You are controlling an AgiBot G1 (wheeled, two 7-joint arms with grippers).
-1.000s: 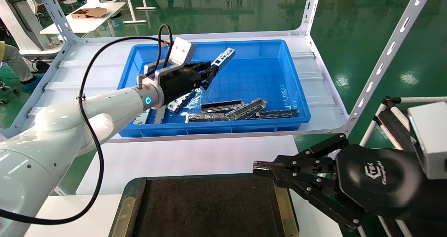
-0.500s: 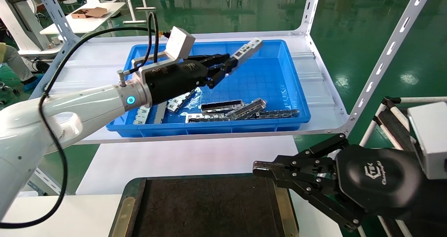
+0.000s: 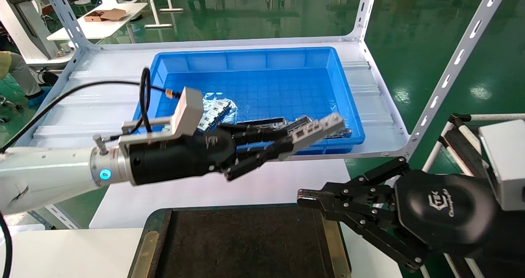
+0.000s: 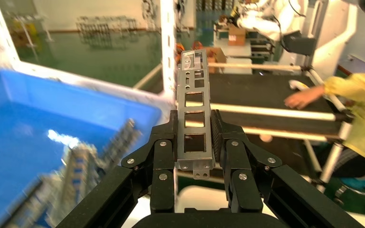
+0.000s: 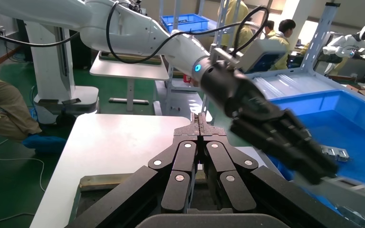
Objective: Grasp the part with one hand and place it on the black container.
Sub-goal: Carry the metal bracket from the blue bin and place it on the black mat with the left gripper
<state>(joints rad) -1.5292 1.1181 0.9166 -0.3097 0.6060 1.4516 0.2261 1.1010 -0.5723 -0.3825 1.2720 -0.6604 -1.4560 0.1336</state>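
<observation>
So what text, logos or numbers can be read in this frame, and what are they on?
White logo with a line of lettering beneath it on the black body of the right hand: too small to read.
Faint white marking on the left hand holding the part: unreadable.
No other text is visible.

The left arm reaches across in front of the robot, nearly level, white with a lit blue ring at the wrist and a black cable looping behind. Its left gripper points toward the robot's right, fingers clamped on either side of the part, which sticks out straight beyond the fingertips. The right gripper sits low and nearer the body, pointing left, fingers pressed together with nothing between them.
</observation>
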